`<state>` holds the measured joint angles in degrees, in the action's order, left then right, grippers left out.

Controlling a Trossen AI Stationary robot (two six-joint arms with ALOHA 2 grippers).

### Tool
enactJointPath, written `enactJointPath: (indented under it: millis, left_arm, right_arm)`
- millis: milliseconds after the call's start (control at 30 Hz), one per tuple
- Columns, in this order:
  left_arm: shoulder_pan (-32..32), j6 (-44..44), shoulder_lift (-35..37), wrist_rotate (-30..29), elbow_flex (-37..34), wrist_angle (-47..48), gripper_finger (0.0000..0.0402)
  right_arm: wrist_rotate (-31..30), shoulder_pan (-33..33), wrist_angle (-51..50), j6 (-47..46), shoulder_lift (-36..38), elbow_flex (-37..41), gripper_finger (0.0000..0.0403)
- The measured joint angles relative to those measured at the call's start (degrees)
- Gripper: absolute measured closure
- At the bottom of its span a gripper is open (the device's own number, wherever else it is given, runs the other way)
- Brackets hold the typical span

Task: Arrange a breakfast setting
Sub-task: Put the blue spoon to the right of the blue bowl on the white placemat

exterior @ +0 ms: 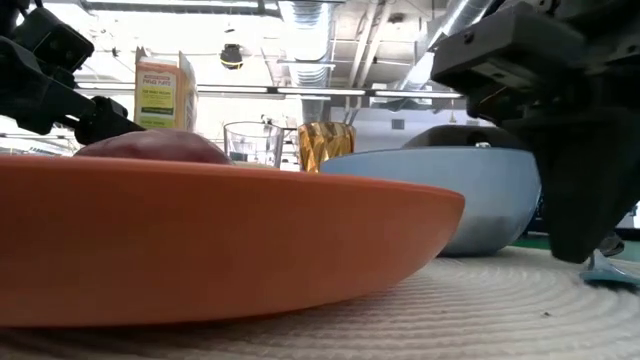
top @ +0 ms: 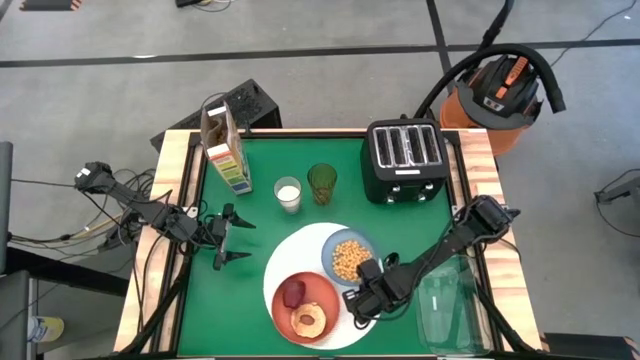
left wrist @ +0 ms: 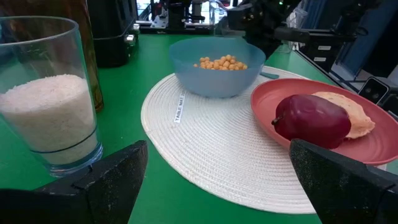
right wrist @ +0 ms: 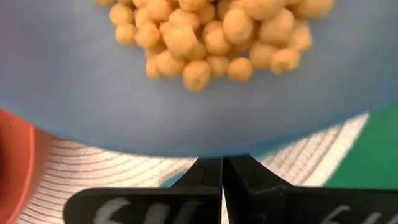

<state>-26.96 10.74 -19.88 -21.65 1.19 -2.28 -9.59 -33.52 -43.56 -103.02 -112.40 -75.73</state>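
From above, the large round white table mat (its surface looks woven) lies on the green table [top: 400, 225] toward the near edge. On it sit the orange-red plate [top: 325, 293], carrying a dark red fruit [top: 294, 293] and a pale ring of bread [top: 308, 320], and the light-blue bowl [top: 332, 256], filled with yellow cereal balls [top: 349, 259]. The right gripper [top: 355, 300] is low over the white mat's right edge, just beside the bowl. The left gripper [top: 236, 240] hovers left of the mat, fingers spread wide. Behind stand a cereal box [top: 225, 145], a glass of white grains [top: 288, 193], an amber glass [top: 322, 183] and the black toaster [top: 405, 158]; a clear container [top: 450, 300] sits at the right edge.

At table height, the orange-red plate [exterior: 220, 235] fills the foreground, the bowl [exterior: 450, 195] behind it. The right gripper [exterior: 590, 240] reaches down to the mat, and a bit of the blue-handled spoon [exterior: 610, 272] shows at its tip.

The left wrist view looks between its own spread fingers [left wrist: 118, 177] at the glass of white grains [left wrist: 46, 99], the bowl [left wrist: 216, 71] and the orange-red plate [left wrist: 373, 146] with its fruit [left wrist: 311, 120].

In the right wrist view, the fingers [right wrist: 208, 174] are pressed together just in front of the bowl [right wrist: 186, 118]; whether they pinch the spoon cannot be told.
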Motion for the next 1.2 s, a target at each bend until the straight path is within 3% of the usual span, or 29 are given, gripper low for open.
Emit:
enactJointPath:
  millis: [1000, 1200]
  left_arm:
    - [0.0, 0.0, 0.0, 0.0, 0.0, 0.0, 0.0023]
    - [0.0, 0.0, 0.0, 0.0, 0.0, 0.0, 0.0023]
  right_arm:
    - [0.7, -0.5, -1.7, 0.0, -0.4, -0.7, 0.0385]
    - [4.1, -0.8, -4.6, 0.0, -0.4, -0.8, 0.0385]
